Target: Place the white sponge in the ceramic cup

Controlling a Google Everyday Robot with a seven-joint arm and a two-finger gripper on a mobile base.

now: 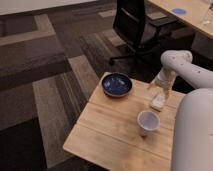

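Hovering just over the white sponge point(158, 103) near the wooden table's point(105, 135) far right edge is the gripper point(161, 92), partly spread. A good grasp would centre on the sponge, then lift above the rim of the ceramic cup point(148, 121) close by. The dark blue bowl point(117, 84) stands to the left, out of the way.

Soft, even light — gripper point(161, 92) just above white sponge point(158, 103).
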